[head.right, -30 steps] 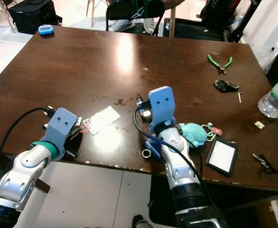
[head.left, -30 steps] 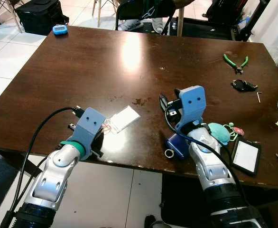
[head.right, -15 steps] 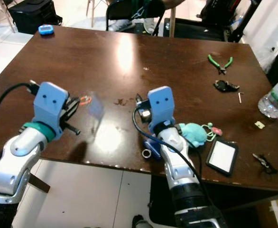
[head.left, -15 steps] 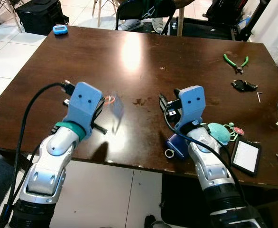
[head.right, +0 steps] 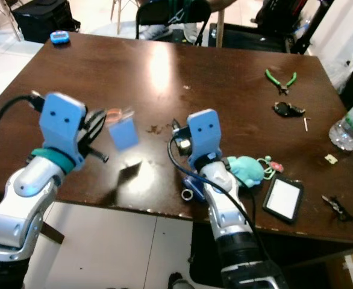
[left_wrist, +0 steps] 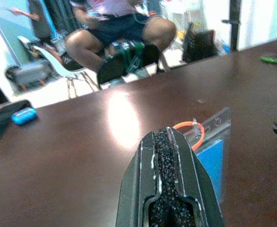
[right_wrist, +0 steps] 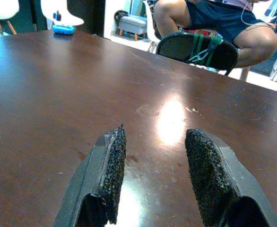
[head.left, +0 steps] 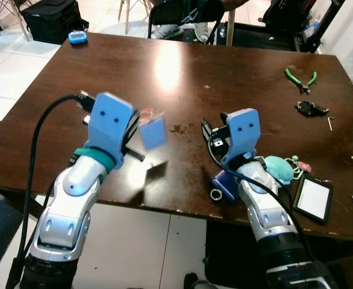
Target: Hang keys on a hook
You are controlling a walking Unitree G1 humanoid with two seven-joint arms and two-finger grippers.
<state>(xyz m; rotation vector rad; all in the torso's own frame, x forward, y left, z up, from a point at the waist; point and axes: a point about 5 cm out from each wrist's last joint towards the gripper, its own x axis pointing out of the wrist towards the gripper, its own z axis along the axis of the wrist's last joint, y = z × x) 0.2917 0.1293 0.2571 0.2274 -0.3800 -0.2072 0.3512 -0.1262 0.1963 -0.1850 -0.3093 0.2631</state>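
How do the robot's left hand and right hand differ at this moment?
The left hand is shut, while the right hand is open with a clear gap between its fingers. The left hand is raised above the dark brown wooden table and holds a clear card sleeve with a blue card and an orange ring; the right hand holds nothing and sits low over the table. Both have blue wrist housings and black fingers.

blue card holder (head.left: 153,132), orange ring, held aloft

dark brown wooden table (head.left: 182,72): glossy, glare patches | clear plastic badge sleeve with blue card (head.left: 153,131), above table: shiny | right gripper fingers (right_wrist: 111,165): rough black foam-like pads
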